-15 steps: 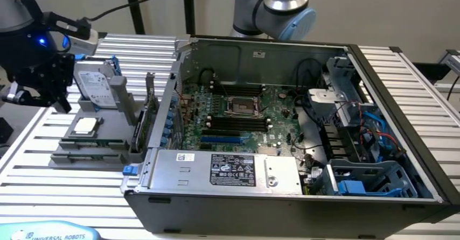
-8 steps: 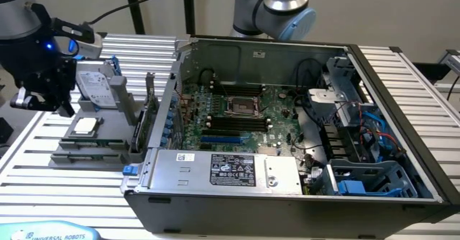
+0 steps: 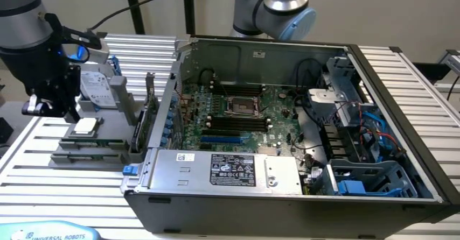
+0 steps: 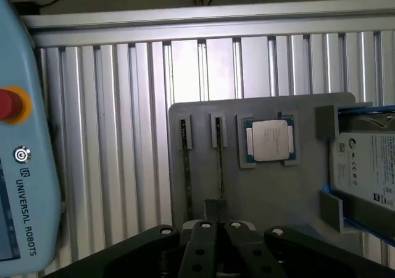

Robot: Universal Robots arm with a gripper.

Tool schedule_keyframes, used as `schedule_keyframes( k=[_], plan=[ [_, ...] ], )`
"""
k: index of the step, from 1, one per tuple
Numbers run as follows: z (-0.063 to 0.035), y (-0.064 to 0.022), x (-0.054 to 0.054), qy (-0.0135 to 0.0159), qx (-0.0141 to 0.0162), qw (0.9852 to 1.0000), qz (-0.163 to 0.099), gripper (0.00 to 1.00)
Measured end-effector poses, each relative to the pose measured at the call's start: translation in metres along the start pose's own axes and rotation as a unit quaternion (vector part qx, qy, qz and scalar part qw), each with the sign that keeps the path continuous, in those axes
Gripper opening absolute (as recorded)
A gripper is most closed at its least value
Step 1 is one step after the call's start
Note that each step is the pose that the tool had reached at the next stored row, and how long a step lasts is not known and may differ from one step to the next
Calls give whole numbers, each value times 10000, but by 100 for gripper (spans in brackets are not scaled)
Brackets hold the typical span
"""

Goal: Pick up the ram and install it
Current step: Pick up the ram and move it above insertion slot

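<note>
The task had barely begun: the long, slim green circuit-board ram stick (image 4: pixel 220 167) stood on edge in a slot of the flat grey plastic parts holder (image 4: pixel 271 192), not yet lifted, with a second, similar stick (image 4: pixel 185 167) in the slot beside it. The black gripper (image 4: pixel 216 213) hung just above that holder, in line with the ram, its jaws closed together with nothing visible between them. Inside the open dark grey computer case (image 3: pixel 287 207), the long black memory slots (image 3: pixel 237 122) on the green motherboard looked empty, so both the pick and the install remained. The holder also carried a square silver processor chip (image 4: pixel 270 139) and a silver hard drive in a blue-edged frame (image 4: pixel 367 161). Everything sat on a ribbed aluminium tabletop (image 4: pixel 123 136), where a pale blue teach pendant with a red button (image 4: pixel 24 167) lay near the holder. A plain beige wall (image 3: pixel 381 8) closed the room behind the case.
</note>
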State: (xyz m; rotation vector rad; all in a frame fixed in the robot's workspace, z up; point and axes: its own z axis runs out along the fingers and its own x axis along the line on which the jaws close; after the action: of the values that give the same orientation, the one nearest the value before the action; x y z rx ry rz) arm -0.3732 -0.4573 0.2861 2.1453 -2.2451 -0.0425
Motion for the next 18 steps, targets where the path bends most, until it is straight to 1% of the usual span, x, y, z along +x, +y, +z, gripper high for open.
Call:
schedule_keyframes(
  k=[4, 6, 9, 11, 14, 17, 18],
  plan=[
    [71, -35, -2, 48, 4, 9998, -208, 11],
    [105, -57, -3, 63, 4, 9996, -287, 11],
    [159, -93, -2, 68, 6, 9993, -358, 11],
    [195, -101, 28, 68, 5, 9993, -370, 11],
    [227, -106, 95, 61, 5, 9993, -376, 11],
    [242, -106, 109, 50, 6, 9993, -381, 11],
    [251, -107, 111, 41, 6, 9993, -383, 11]
  ],
)
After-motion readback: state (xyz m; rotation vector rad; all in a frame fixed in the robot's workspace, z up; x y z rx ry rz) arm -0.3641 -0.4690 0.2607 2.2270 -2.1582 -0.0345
